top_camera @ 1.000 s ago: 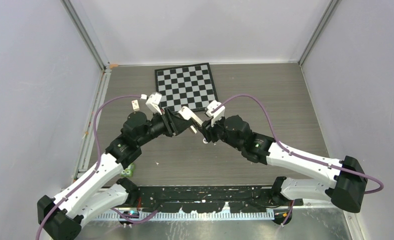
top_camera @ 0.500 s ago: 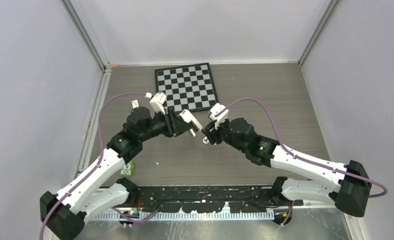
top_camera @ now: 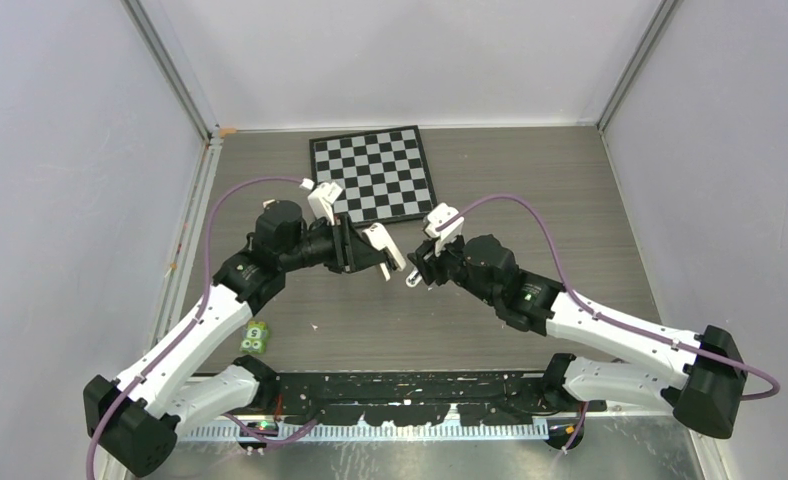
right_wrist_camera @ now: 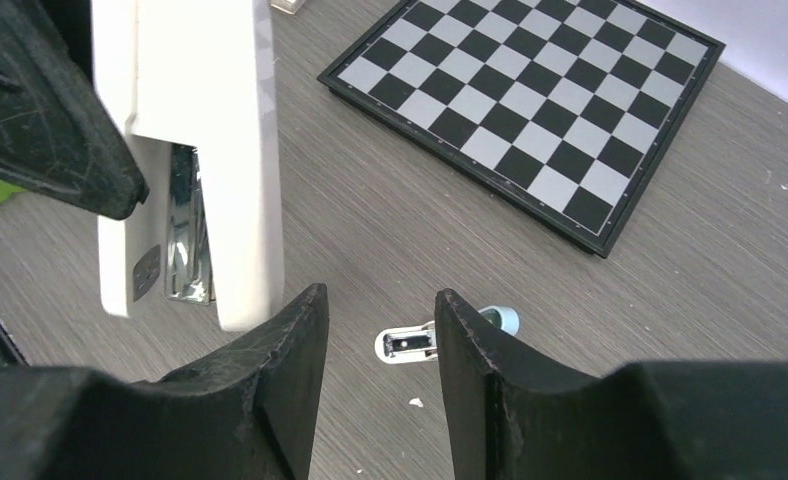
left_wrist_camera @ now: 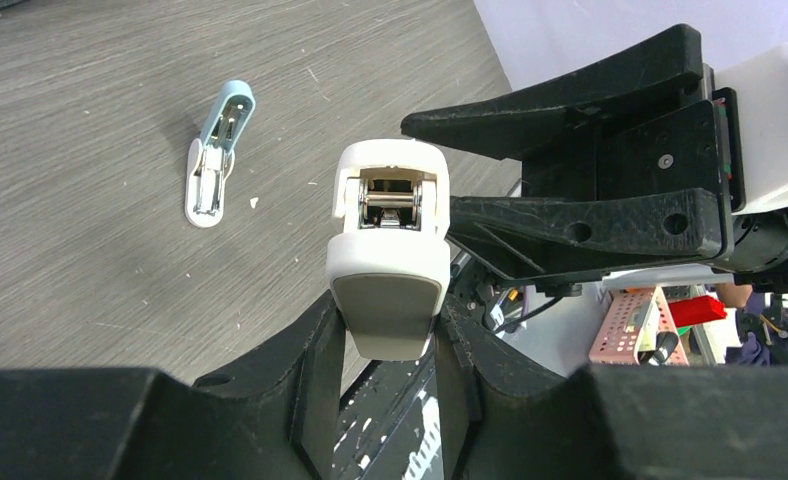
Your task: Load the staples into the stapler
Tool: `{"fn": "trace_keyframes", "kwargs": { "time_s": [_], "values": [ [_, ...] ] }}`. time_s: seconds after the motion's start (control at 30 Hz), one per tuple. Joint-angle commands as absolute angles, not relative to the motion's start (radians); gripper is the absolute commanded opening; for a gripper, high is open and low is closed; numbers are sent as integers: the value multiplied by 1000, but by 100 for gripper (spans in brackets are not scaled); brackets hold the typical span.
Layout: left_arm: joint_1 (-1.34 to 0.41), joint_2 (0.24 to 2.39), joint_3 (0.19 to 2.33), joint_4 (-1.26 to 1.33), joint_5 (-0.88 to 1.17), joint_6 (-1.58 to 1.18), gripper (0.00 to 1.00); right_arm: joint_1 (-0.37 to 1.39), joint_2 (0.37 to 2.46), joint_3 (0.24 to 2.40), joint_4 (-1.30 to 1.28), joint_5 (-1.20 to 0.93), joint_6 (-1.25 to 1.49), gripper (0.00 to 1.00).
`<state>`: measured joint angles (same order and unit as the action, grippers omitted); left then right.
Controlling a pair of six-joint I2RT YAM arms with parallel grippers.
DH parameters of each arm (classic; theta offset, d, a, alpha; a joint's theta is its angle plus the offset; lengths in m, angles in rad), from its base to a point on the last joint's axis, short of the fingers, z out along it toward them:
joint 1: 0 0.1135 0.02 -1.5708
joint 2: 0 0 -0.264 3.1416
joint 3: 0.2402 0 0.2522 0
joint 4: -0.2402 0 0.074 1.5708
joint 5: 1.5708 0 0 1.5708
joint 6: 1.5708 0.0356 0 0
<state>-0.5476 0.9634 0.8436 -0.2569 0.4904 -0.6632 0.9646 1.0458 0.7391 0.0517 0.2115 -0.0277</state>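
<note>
Since loading presumably calls for a steady target, the left gripper is clamping the white stapler aloft over the middle of the table, just off the chessboard's near edge, while the right gripper is hanging parted and empty beside its metal channel, no staples showing.

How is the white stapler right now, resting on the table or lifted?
Lifted: the left tool grips the stapler in the air above the table.
</note>
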Motion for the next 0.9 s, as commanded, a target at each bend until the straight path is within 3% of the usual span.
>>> {"fn": "trace_keyframes", "kwargs": {
  "time_s": [0.0, 0.17, 0.43, 0.87],
  "values": [
    [-533, 964, 899, -239, 541, -635, 0, 960, 1001, 737, 55, 146, -8, 50],
    [-531, 970, 934, -264, 535, -634, 0, 961, 958, 728, -27, 40, -6, 63],
    [-531, 965, 932, -284, 559, -643, 0, 963, 1031, 764, -4, -56, -4, 62],
    [-528, 1020, 968, -404, 592, -623, 0, 965, 1127, 792, 122, -31, -46, 56]
  ]
}}
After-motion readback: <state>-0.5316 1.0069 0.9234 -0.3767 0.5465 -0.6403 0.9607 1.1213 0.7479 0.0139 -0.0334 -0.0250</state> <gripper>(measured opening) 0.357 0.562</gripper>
